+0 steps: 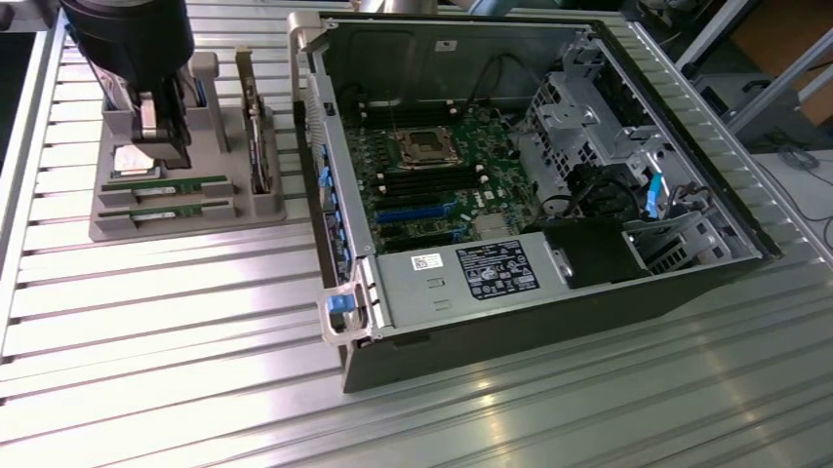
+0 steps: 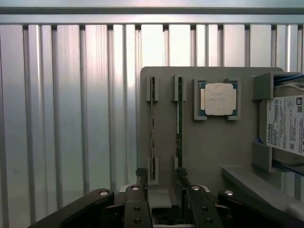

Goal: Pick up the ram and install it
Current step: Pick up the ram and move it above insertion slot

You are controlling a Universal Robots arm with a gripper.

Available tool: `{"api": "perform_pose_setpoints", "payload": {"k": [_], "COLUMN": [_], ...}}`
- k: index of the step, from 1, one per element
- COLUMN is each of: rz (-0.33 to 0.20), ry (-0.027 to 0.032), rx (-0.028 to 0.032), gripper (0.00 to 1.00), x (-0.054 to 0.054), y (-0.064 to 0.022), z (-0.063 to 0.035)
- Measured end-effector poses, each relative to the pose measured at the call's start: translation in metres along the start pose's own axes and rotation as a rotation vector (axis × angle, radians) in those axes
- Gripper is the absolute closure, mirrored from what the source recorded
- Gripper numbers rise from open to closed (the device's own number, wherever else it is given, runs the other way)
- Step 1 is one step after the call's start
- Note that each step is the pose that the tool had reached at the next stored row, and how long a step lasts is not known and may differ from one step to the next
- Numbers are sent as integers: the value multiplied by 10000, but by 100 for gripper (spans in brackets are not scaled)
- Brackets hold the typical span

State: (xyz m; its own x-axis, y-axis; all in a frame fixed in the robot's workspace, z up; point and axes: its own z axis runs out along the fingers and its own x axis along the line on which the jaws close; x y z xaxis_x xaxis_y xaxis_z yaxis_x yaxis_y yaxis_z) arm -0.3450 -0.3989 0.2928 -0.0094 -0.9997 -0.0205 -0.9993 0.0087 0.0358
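Exterior view: I have the arm hanging straight down over the grey holder [image 1: 124,230], near the table [image 1: 195,322] edge on the exterior view's left, with the gripper [image 1: 162,136] low above it. An open computer case [image 1: 521,195] stands beside. The ram [image 1: 167,182] and a second stick [image 1: 167,208] sit in the holder's slots

Wrist view: the gripper [image 2: 160,173] is spread and holds nothing, poised by the sticks' ends. The ram [image 2: 179,109] stands edge-on beside a processor [image 2: 218,99], with a hard drive [image 2: 285,126] at the holder's edge
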Motion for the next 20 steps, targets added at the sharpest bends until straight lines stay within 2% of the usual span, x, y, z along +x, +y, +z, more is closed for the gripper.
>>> {"api": "perform_pose_setpoints", "payload": {"k": [20], "rz": [-290], "ry": [31], "rx": [-6], "gripper": [64], "x": [2], "y": [-30], "z": [124]}}
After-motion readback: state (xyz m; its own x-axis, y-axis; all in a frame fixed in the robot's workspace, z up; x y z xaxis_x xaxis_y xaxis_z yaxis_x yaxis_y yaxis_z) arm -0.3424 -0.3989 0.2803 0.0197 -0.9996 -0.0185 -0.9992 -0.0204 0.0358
